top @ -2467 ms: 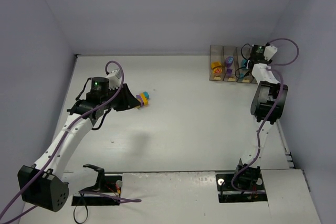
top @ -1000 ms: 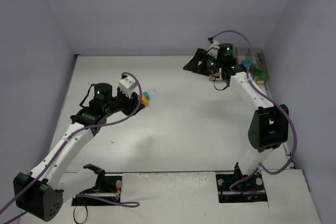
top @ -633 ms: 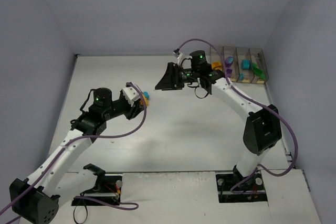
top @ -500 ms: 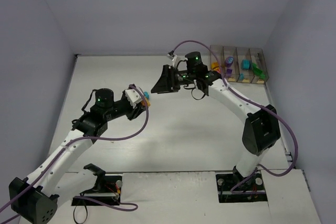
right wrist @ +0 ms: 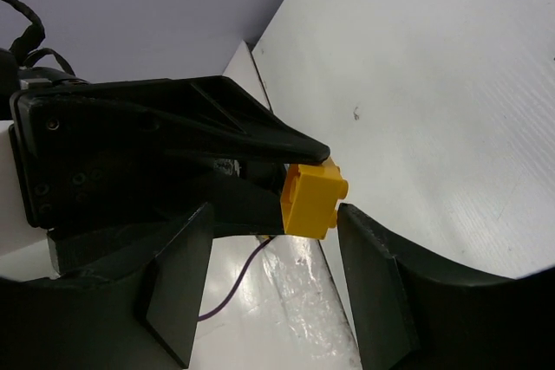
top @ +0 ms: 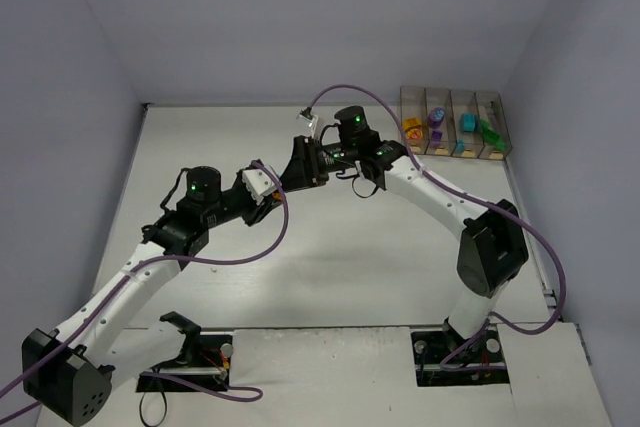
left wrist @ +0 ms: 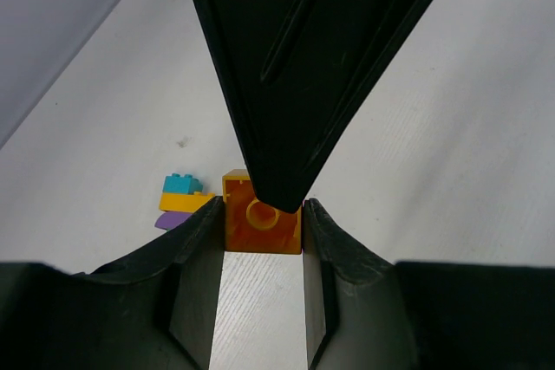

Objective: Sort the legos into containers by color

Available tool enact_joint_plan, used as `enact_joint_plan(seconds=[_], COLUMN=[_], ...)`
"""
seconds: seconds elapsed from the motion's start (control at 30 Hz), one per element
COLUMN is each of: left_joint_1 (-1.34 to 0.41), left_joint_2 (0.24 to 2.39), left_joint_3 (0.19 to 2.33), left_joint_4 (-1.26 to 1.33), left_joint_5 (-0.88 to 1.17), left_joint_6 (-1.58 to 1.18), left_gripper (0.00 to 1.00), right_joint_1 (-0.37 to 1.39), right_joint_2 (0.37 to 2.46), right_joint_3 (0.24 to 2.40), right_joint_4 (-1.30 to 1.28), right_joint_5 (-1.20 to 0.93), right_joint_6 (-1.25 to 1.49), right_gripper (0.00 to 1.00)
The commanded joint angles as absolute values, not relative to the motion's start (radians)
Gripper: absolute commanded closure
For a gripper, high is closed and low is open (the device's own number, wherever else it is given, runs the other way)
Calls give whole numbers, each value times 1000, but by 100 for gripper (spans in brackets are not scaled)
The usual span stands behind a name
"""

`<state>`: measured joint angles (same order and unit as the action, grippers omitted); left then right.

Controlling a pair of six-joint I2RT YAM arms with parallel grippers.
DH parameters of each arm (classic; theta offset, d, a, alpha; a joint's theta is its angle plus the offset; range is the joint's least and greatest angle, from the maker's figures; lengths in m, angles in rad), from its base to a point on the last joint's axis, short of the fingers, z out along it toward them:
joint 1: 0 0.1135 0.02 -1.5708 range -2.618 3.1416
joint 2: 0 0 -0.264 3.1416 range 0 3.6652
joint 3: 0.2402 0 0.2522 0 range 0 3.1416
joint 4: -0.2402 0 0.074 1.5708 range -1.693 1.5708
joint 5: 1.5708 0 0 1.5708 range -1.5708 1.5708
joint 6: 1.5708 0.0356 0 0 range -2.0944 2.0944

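My left gripper (left wrist: 263,211) is shut on a yellow-orange lego (left wrist: 263,224) and holds it above the table. My right gripper (right wrist: 273,214) is open, its fingers on either side of that same lego (right wrist: 312,199); the right finger almost touches it. In the top view the two grippers meet tip to tip, the left (top: 274,188) and the right (top: 296,169). A small stack of teal, yellow and purple legos (left wrist: 180,201) lies on the table below. The containers (top: 455,123) stand at the far right with sorted legos inside.
The right gripper's black finger (left wrist: 303,58) fills the upper left wrist view. Purple cables loop over both arms. The grey side walls stand close to the table's left and right edges.
My right arm has swung left from the containers to meet the left gripper. My left gripper has risen and turned toward it with the yellow-orange lego.
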<state>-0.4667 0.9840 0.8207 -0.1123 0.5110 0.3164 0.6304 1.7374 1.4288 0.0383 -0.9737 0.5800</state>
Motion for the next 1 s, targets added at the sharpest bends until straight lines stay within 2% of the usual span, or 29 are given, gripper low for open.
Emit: enact_joint_plan(seconds=[0.0, 0.23, 0.37, 0.47, 0.53, 0.6, 0.63, 0.67, 0.73, 0.77, 0.87, 0.9, 0.97], left_joint_1=[-471, -476, -485, -491, -495, -499, -500, -500, -500, -499, -499, -499, -499], left_joint_2=[970, 951, 939, 937, 943, 949, 951, 953, 957, 959, 972, 982, 994], left_joint_3=[865, 854, 848, 844, 844, 844, 844, 844, 841, 835, 825, 825, 827], left_joint_4=[-17, -17, -17, -17, -17, -17, -17, -17, 23, 31, 58, 61, 66], left_joint_5=[506, 515, 508, 509, 508, 505, 499, 494, 482, 451, 410, 382, 355], left_joint_6=[336, 319, 319, 319, 319, 319, 316, 313, 295, 281, 204, 157, 95], left_gripper=[93, 93, 93, 93, 93, 93, 89, 85, 74, 56, 32, 25, 22], right_joint_1=[643, 647, 650, 657, 658, 658, 660, 657, 649, 644, 592, 548, 488], right_joint_2=[1736, 1746, 1753, 1758, 1761, 1763, 1761, 1759, 1756, 1756, 1752, 1752, 1752], right_joint_3=[1456, 1428, 1430, 1427, 1428, 1430, 1431, 1431, 1430, 1427, 1422, 1420, 1424], right_joint_4=[95, 95, 94, 95, 97, 97, 97, 95, 95, 94, 87, 87, 83], right_joint_5=[-986, -957, -957, -962, -963, -963, -962, -959, -945, -940, -902, -890, -846], right_joint_6=[581, 575, 571, 569, 569, 569, 563, 563, 560, 557, 526, 519, 490], right_gripper=[45, 46, 52, 54, 59, 73, 79, 91, 99, 100, 100, 100, 100])
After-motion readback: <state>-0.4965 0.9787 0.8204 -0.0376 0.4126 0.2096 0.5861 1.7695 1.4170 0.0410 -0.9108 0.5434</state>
